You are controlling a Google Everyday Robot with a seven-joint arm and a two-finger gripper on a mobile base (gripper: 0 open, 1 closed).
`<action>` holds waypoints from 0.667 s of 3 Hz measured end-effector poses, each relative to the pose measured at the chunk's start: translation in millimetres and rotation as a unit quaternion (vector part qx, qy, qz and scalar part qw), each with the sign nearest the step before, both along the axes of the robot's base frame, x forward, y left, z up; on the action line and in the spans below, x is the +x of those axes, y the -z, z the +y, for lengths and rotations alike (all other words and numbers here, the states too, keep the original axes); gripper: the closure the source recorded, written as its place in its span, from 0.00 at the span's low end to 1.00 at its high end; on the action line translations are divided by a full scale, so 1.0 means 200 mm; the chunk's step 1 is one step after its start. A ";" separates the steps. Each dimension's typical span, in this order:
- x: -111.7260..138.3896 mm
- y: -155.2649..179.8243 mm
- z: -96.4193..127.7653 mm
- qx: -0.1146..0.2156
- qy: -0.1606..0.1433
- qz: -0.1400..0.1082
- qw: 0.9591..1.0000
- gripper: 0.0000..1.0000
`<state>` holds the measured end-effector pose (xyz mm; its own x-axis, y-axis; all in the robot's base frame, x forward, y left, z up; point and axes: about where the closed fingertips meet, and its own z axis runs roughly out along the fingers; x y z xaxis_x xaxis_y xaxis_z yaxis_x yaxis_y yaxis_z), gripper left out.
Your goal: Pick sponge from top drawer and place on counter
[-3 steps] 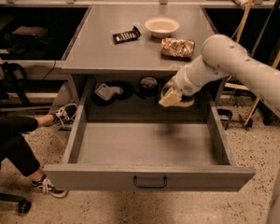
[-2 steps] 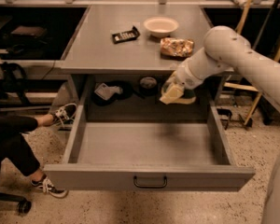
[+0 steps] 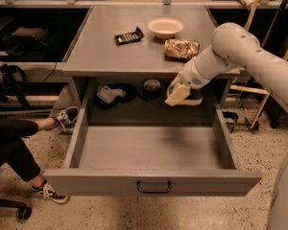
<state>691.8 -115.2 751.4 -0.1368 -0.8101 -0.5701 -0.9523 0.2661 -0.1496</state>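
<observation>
The top drawer (image 3: 153,182) is pulled fully open and its grey floor is bare except at the back. My gripper (image 3: 176,91) hangs over the drawer's back right part, just under the counter's front edge. It is shut on the sponge (image 3: 178,96), whose yellow foam shows between the fingers with a dark edge to its right. The sponge is lifted clear of the drawer floor. The counter (image 3: 110,56) is the flat grey top above the drawer.
On the counter lie a crinkled gold snack bag (image 3: 181,49), a white bowl (image 3: 165,27) and a dark wrapped bar (image 3: 128,36). Dark objects (image 3: 110,95) sit in the back of the drawer. A seated person's leg and shoe (image 3: 19,150) are at the left.
My arm has risen a little and the gripper has lifted the sponge slightly toward the counter edge. The drawer and the counter items have not moved.
</observation>
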 end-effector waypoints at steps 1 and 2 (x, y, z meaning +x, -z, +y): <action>0.00 -0.07 -0.09 -0.008 0.007 0.006 1.000 1.00; -0.02 0.00 -0.16 -0.002 -0.001 0.022 1.000 1.00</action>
<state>687.9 -147.4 750.5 -0.1605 -0.8131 -0.5595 -0.9586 0.2635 -0.1081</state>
